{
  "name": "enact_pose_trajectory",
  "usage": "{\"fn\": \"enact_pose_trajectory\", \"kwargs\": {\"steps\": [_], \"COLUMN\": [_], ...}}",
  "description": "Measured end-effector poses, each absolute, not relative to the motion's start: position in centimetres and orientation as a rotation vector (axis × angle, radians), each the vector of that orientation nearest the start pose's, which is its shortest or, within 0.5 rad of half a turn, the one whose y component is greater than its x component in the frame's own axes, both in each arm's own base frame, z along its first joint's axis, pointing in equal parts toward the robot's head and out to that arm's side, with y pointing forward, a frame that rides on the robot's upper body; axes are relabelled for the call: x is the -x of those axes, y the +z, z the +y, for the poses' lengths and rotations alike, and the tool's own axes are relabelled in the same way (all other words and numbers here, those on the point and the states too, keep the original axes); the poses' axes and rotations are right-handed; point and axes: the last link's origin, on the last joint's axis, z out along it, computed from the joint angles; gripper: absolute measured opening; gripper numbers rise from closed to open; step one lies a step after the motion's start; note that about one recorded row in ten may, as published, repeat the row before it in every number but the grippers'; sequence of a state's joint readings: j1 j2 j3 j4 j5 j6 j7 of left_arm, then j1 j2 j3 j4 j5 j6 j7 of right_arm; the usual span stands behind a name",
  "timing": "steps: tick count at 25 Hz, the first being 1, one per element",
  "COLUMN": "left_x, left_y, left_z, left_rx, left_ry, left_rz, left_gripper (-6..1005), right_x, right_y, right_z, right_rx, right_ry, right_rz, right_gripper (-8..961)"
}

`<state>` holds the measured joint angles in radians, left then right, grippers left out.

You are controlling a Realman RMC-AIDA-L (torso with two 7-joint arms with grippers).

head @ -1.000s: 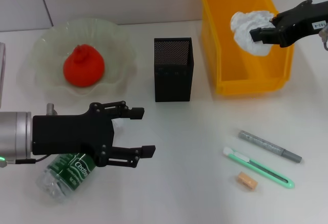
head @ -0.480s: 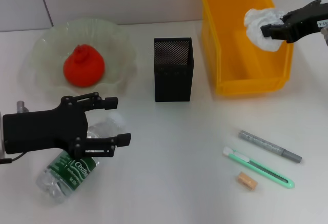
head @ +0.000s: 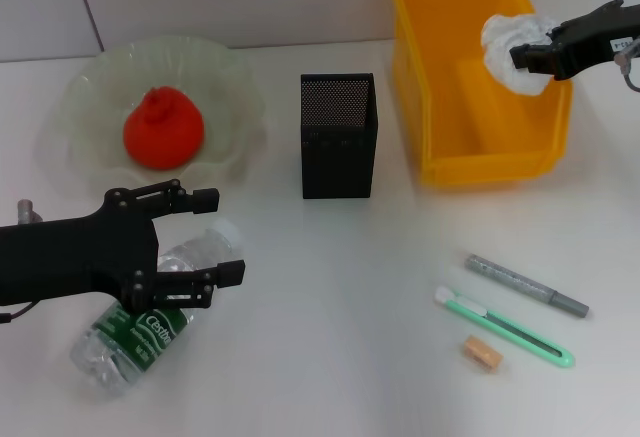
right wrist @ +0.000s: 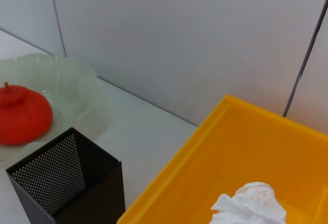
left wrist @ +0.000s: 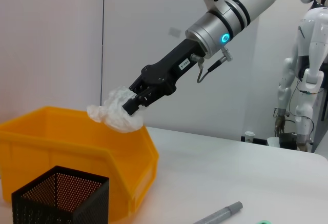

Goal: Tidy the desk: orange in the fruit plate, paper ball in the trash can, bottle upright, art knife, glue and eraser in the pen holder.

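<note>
My right gripper (head: pixel 528 57) is shut on the white paper ball (head: pixel 512 39), holding it over the right rim of the yellow trash can (head: pixel 480 162). The left wrist view shows the same gripper (left wrist: pixel 135 97) pinching the paper ball (left wrist: pixel 116 114). My left gripper (head: pixel 218 236) is open just above the neck end of the clear bottle (head: pixel 138 332), which lies on its side. The orange (head: pixel 163 129) rests in the fruit plate (head: pixel 90 82). The black mesh pen holder (head: pixel 338 137) stands at the centre. The grey glue (head: pixel 527 285), green art knife (head: pixel 505 327) and eraser (head: pixel 481 353) lie at the front right.
White wall panels run behind the table. In the right wrist view the paper ball (right wrist: pixel 251 204) hangs over the trash can (right wrist: pixel 205 167), beside the pen holder (right wrist: pixel 66 183) and the orange (right wrist: pixel 23 116). Another robot (left wrist: pixel 307 65) stands far off.
My left gripper has drawn back to the left, over the lying bottle. My right gripper has carried the paper ball from over the bin's middle to its right rim.
</note>
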<state>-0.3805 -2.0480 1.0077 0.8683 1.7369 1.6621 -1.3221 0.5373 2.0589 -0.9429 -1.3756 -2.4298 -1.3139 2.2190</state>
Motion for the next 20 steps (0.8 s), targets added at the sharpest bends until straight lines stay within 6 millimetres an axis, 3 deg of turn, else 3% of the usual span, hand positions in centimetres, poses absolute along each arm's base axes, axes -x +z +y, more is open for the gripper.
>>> {"fn": "enact_pose_trajectory", "kwargs": {"steps": [20], "left_x": [23.9], "left_y": [1.3], "left_z": [29.8], "left_rx": [2.866], "left_ry": [-0.779], "left_rz": [-0.273], "left_gripper": [849], "right_x": [-21.6], "right_y": [8.6], "right_z": [40.5], "right_rx": [2.300], "right_ry": [0.072], "right_rz": [0.773], "right_gripper": [320]}}
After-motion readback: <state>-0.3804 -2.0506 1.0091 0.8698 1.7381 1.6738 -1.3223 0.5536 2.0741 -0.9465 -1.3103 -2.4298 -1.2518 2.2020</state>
